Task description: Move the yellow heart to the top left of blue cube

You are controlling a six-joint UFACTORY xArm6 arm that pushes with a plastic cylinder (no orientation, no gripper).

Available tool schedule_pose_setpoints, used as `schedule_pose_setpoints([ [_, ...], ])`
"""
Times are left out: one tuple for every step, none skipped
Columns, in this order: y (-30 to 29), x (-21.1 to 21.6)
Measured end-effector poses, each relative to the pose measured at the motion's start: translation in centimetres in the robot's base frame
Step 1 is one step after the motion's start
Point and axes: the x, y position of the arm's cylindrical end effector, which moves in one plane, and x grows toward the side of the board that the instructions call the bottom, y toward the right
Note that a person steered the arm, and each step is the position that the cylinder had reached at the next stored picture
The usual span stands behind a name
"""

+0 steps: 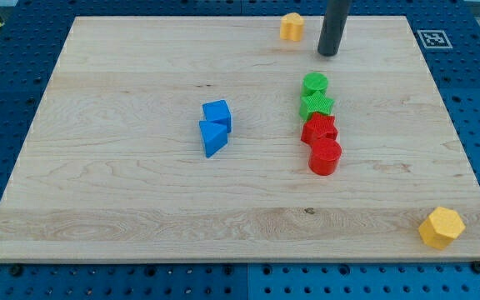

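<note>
wood board (140, 192), pale grain, matte. dark rod, my tip (328, 53) at view's top, just right of yellow heart (291, 27); no jaws. heart at top edge, axis and pointing unclear. blue cube (217, 114) mid-board, touching blue wedge (212, 138). green, red blocks lined up on board in column right of centre. yellow hexagon (441, 227) bottom right.
</note>
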Motion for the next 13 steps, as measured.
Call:
schedule_pose_setpoints([
  [-2.1, -5.8],
  [-6.3, -7.1],
  [-9.3, -6.5],
  [-8.3, -6.3],
  [-5.7, -7.1],
  [-3.1, -5.2],
  [-2.0, -3.6],
  [-2.0, -0.7],
  [-2.1, 1.4],
  [-2.4, 1.4],
  [-5.2, -0.5],
  [-5.2, -1.7],
  [-5.2, -1.7],
])
